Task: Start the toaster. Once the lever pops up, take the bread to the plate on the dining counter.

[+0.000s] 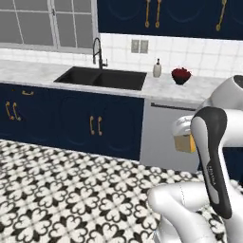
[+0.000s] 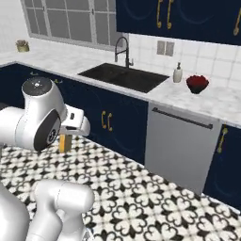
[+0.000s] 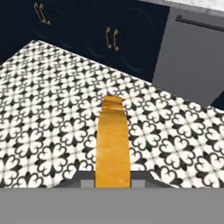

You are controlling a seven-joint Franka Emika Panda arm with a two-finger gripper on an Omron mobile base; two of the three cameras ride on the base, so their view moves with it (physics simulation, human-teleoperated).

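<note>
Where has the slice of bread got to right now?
The square tan slice of bread with golden-orange crust is clamped edge-on in the robot's two-finger gripper, carried above the black-and-white patterned floor, in front of the navy cabinets.

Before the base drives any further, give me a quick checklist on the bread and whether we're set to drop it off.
1. Bread in the hand: ok, the slice sits edge-on between the closed fingers.
2. Bread clear of the floor: ok, it is carried above the patterned tiles.
3. Bread clear of the cabinets: ok, there is open floor between the slice and the navy doors.
4. Plate in sight: not ok, the cameras face the sink and dishwasher.
5. Dining counter in sight: not ok, what is ahead is the tiled-wall worktop.
6. Grip depth on the slice: cannot tell, the fingers are mostly hidden.
</note>
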